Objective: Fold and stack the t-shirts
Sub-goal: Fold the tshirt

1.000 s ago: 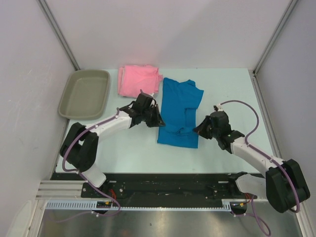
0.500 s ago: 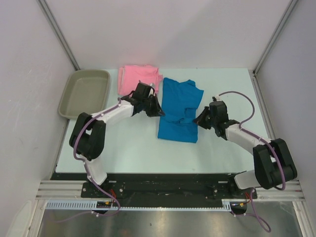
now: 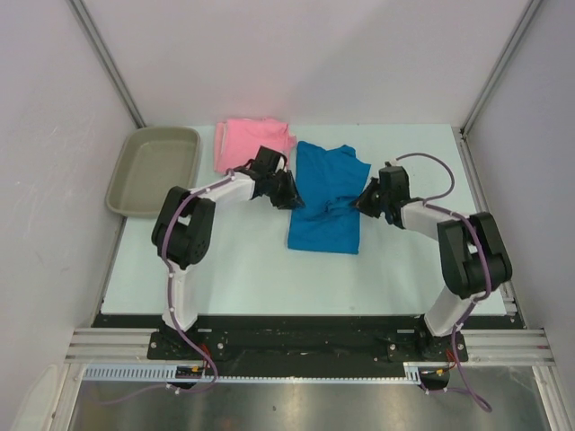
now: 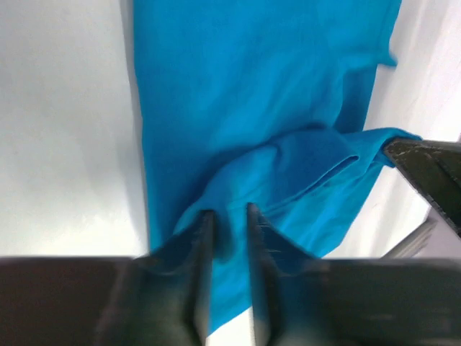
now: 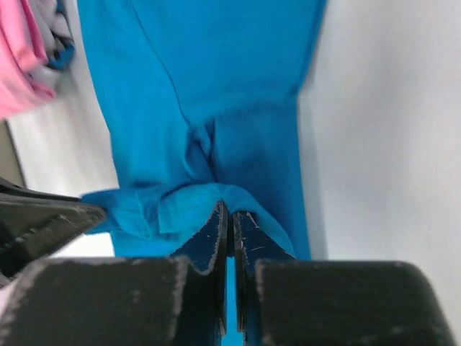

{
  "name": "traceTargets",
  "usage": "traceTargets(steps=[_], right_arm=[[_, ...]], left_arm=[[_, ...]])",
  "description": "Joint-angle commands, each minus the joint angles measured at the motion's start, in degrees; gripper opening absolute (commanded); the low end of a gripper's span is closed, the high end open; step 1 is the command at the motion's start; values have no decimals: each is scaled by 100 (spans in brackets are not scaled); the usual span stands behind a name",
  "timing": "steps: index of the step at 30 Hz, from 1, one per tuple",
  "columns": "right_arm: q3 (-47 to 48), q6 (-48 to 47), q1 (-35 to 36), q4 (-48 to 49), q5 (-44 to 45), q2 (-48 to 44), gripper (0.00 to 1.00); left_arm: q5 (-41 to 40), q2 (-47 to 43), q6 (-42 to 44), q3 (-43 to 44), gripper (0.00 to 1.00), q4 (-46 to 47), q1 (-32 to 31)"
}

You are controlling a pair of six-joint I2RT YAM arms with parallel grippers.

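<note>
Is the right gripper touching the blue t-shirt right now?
Touching. The right wrist view shows the right gripper pinched shut on a raised fold of the blue t-shirt.

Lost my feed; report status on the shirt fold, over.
Copy: right fingers pinching blue t-shirt hem, raised over mid-shirt; left fingers slightly apart, hem between, grip unclear; pink t-shirt lies far-left, nothing blocking.

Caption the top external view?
Mid-fold: left gripper, right gripper at sides of blue t-shirt; pink t-shirt behind.

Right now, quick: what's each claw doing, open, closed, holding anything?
Left claw: narrow gap with a fold of the blue t-shirt in it; whether it grips cannot be told.
Right claw: closed on the blue t-shirt.
</note>
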Motion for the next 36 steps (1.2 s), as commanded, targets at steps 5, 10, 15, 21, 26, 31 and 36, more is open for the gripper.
traceTargets(steps=[5,10,15,21,26,31,36], right_arm=[[1715,820,-546,1057,-309,1524,91],[1840,611,-521,866,6,1343,100],[1753,-180,23,-250,848,560,100],[1147,-849,842,-1411,1897,-346,99],[-204,-814,763,-1202,1643,-934,100],[-1155,-788,675,-1034,1511,-1725,99],[-1630,-805,640,-1148,1493,-2227,100]], left_arm=[[728,917,-456,1594,100,340,810],[845,541,-528,1570,100,423,1180],[581,-713,-237,131,100,404,1005],[291,-2017,-299,-2269,100,913,496],[334,-2387,-457,-3605,100,1678,170],[317,-2247,-606,-4117,100,2231,-68],[300,-2027,-703,-4143,100,2399,-147]])
